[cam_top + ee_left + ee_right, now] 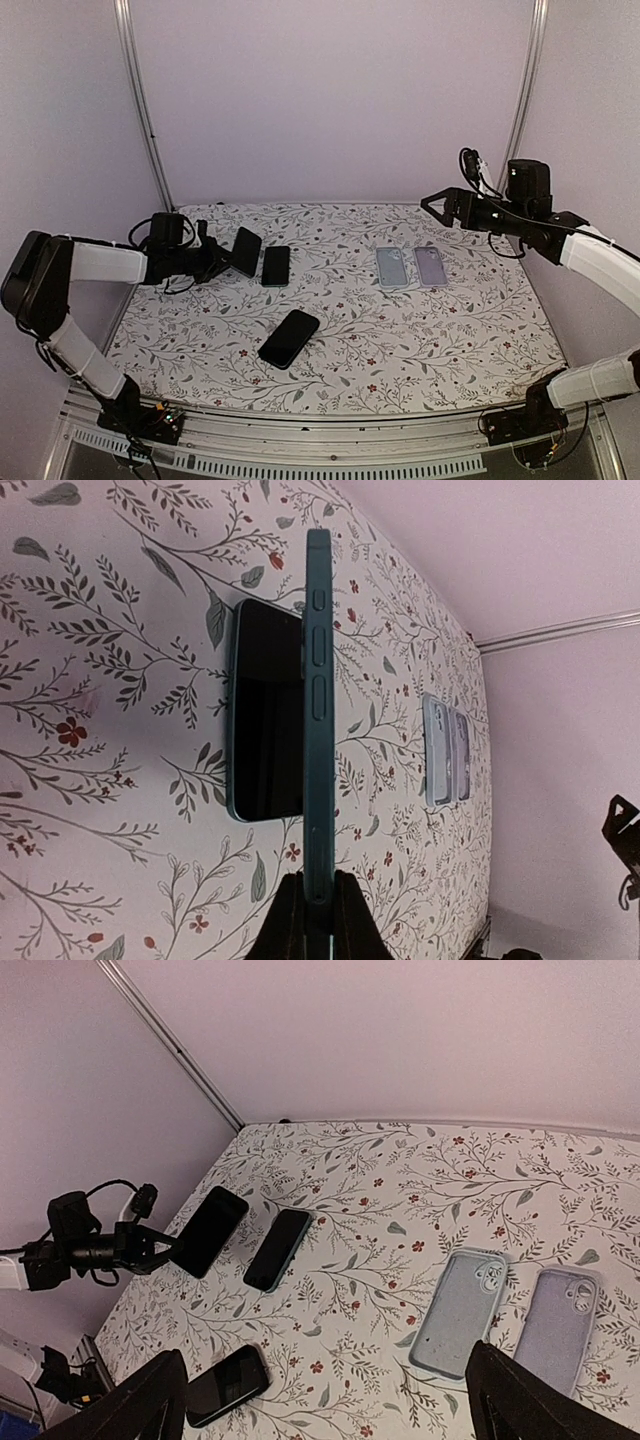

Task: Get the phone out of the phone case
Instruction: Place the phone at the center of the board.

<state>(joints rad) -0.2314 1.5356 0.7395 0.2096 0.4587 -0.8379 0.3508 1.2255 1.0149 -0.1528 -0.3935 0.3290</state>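
My left gripper (318,905) is shut on the short end of a dark phone with a teal rim (317,680), holding it edge-on above the table. In the top view that phone (245,251) is tilted at the far left, at the tip of the left gripper (222,258). A second teal-rimmed phone (276,266) lies flat just to its right, and also shows in the left wrist view (265,710). I cannot tell whether the teal rims are cases. My right gripper (432,203) hangs open and empty high over the right back, its fingers (140,1405) wide apart.
A black phone (289,338) lies near the table's middle front. Two empty cases lie side by side at the right back: a pale blue one (392,267) and a lilac one (431,266). Walls and metal posts close in the floral table.
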